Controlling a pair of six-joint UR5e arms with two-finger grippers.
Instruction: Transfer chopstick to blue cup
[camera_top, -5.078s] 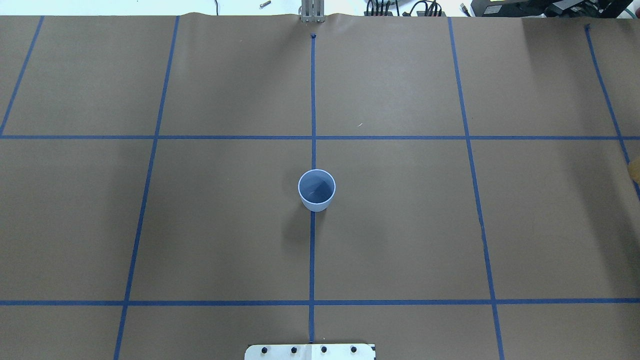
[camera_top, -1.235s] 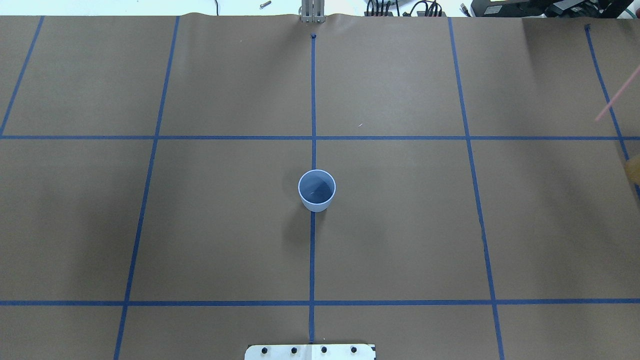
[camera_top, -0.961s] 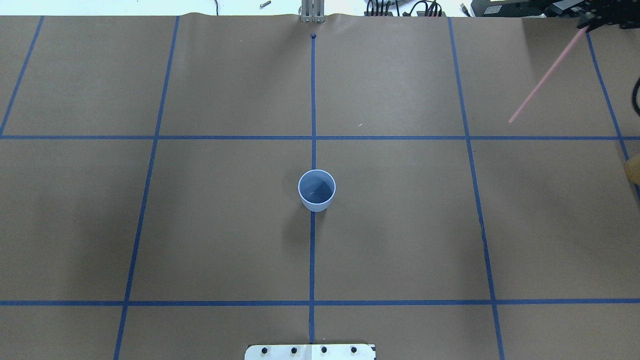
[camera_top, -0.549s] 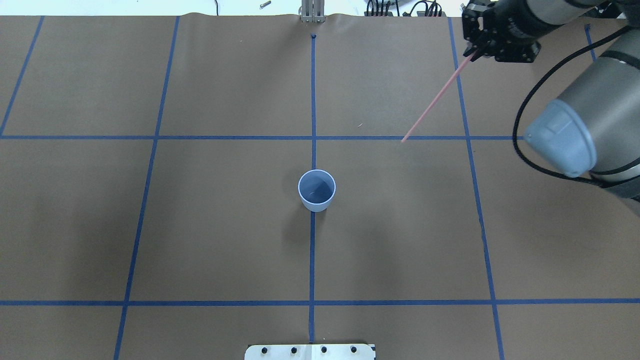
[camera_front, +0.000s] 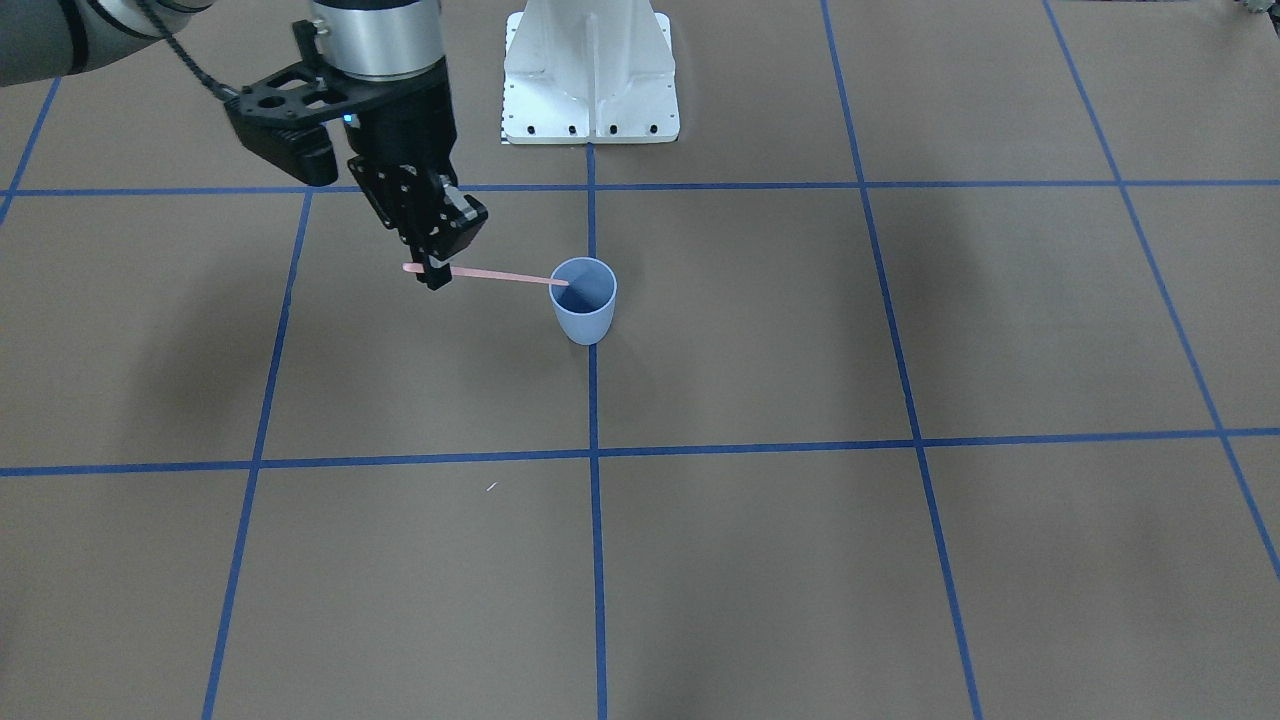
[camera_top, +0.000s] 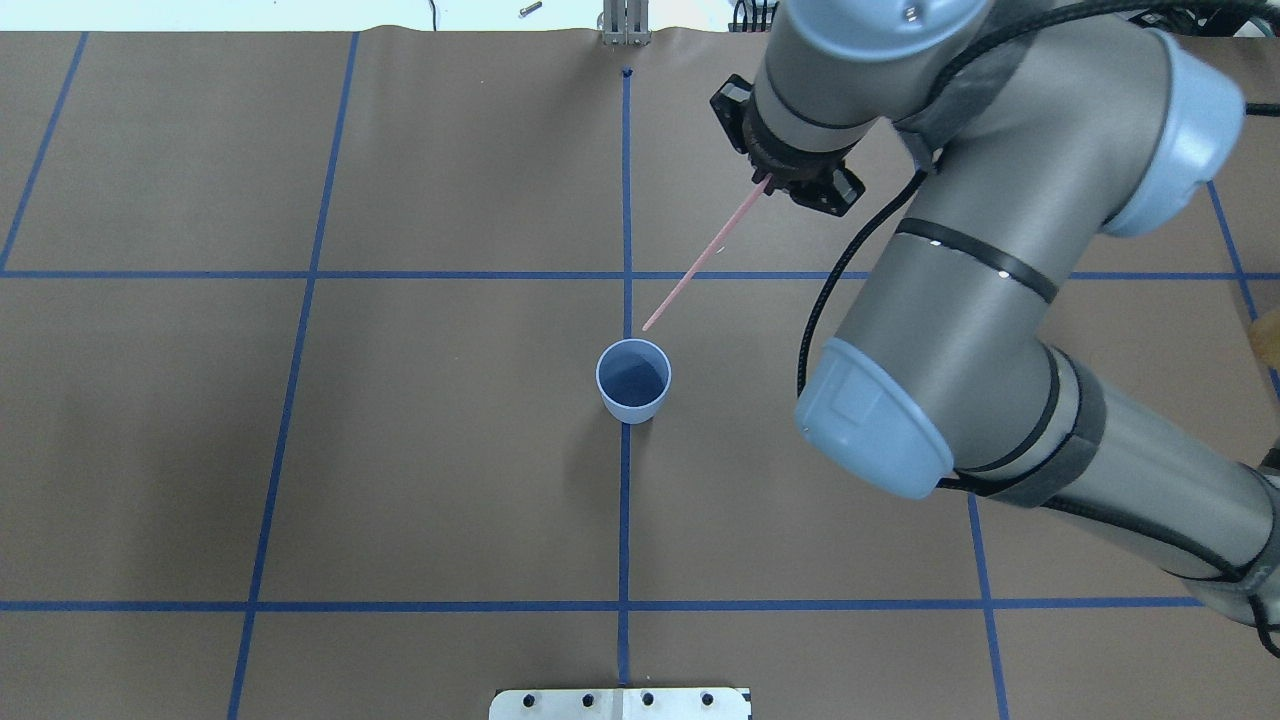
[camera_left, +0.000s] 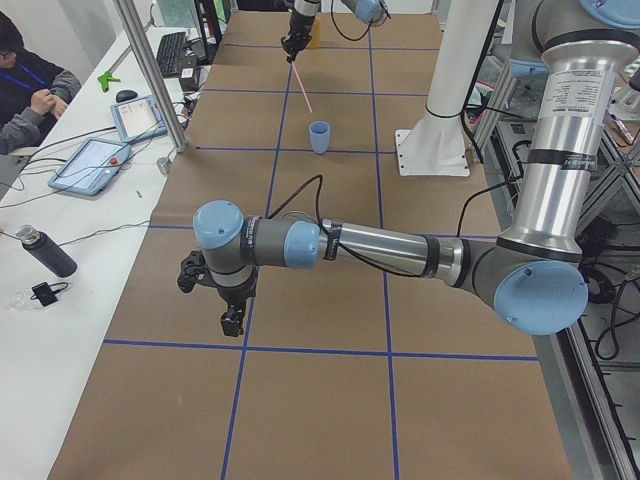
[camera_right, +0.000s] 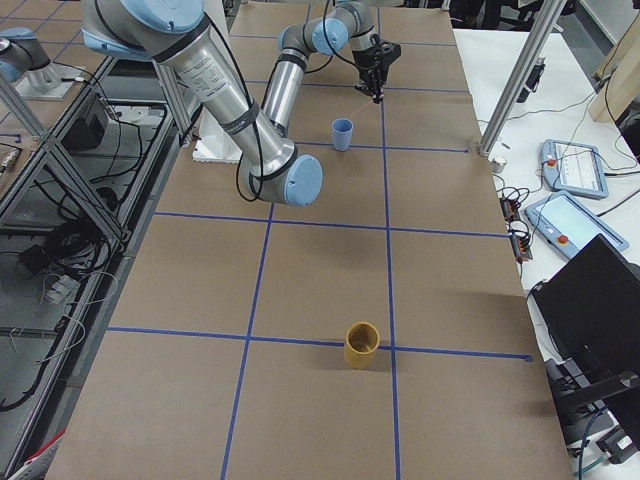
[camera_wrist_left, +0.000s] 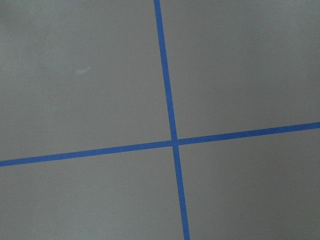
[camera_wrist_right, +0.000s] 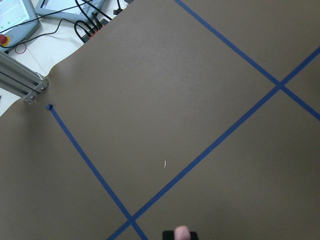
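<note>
The blue cup stands upright at the table's middle, on the centre tape line; it also shows in the front view. My right gripper is shut on one end of the pink chopstick and holds it in the air. The stick slants down toward the cup. In the front view its free tip is at the cup's rim, with the gripper to the cup's side. My left gripper hangs high over the table, far from the cup. It shows in the left side view only, so I cannot tell its state.
A mustard yellow cup stands near the table's right end. The white robot base plate is at the robot's edge. Blue tape lines grid the brown paper. An operator and tablets sit beside the table.
My right arm has swung in from the right with the chopstick. The stick's free tip has moved from the far right square to just beyond the cup's rim. The cup has not moved.
</note>
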